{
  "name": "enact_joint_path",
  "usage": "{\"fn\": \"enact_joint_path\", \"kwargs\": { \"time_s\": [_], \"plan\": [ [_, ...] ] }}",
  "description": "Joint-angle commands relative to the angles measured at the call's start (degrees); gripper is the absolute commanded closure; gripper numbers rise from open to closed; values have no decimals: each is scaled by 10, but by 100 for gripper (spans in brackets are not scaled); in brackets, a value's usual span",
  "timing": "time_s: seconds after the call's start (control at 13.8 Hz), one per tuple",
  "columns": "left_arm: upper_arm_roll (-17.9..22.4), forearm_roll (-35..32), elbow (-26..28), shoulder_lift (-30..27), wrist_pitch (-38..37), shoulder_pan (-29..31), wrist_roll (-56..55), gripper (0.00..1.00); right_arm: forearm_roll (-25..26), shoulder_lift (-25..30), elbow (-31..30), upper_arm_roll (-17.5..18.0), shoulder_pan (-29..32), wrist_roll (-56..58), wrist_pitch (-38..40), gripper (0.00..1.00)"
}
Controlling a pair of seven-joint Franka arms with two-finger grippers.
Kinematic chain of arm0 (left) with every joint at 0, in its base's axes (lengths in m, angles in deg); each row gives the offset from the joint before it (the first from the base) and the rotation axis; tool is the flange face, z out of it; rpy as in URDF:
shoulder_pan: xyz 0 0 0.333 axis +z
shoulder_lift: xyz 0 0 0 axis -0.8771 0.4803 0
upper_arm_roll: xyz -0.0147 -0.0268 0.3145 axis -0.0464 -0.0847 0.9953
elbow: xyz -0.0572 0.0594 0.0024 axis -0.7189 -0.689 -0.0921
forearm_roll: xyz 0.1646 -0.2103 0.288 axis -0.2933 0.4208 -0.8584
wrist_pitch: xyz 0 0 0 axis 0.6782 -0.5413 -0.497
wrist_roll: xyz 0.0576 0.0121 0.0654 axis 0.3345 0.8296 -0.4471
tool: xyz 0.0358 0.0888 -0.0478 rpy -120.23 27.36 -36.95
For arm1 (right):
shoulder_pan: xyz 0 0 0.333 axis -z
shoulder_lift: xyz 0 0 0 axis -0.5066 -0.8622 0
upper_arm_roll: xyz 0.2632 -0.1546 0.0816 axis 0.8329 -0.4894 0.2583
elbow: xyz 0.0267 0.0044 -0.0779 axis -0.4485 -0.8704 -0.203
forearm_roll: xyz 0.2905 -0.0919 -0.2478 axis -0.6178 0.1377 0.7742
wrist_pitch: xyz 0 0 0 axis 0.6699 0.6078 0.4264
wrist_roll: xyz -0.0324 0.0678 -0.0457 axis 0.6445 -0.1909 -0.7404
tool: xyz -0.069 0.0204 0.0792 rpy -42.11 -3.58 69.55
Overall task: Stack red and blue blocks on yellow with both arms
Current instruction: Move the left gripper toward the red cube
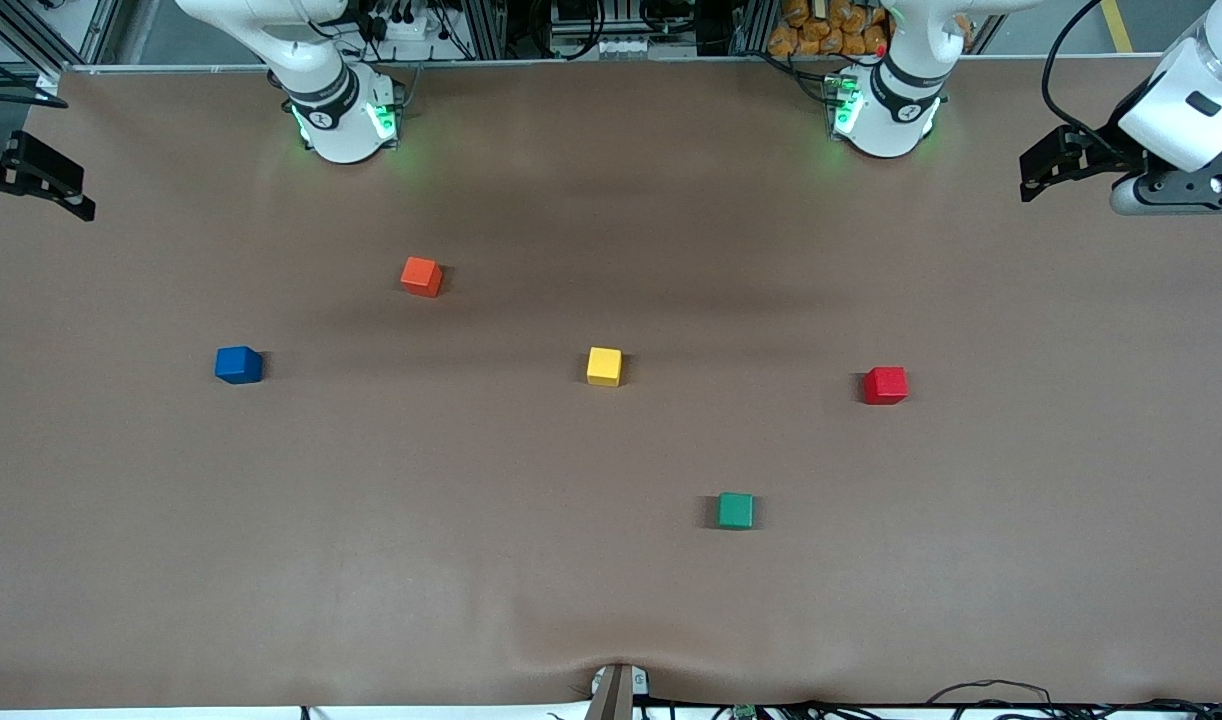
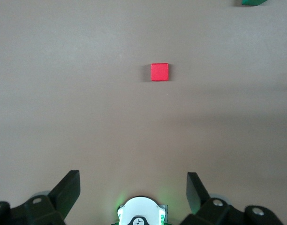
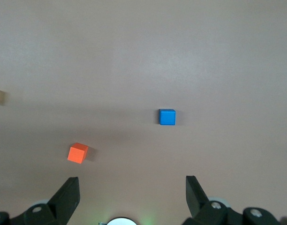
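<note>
Above the table ends, left gripper [image 1: 1046,170] and right gripper [image 1: 41,185] hang, fingers spread.

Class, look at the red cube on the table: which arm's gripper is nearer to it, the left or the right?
Left. The left gripper hangs open over the left arm's end of the table, where the red cube sits. The right gripper hangs open over the right arm's end.

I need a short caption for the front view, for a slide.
Five cubes apart on the table: blue, orange, yellow, red, green.
</note>
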Motion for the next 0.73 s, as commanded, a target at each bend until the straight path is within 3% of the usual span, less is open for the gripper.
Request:
{"fn": "enact_joint_path", "kwargs": {
  "time_s": [0.0, 0.65],
  "plan": [
    [-3, 9, -12, 10, -10, 3, -4, 0, 4, -5, 11, 2, 4, -9, 10, 0],
    [-2, 9, 9, 10, 12, 6, -4, 0, 4, -5, 9, 1, 7, -10, 12, 0]
  ]
}}
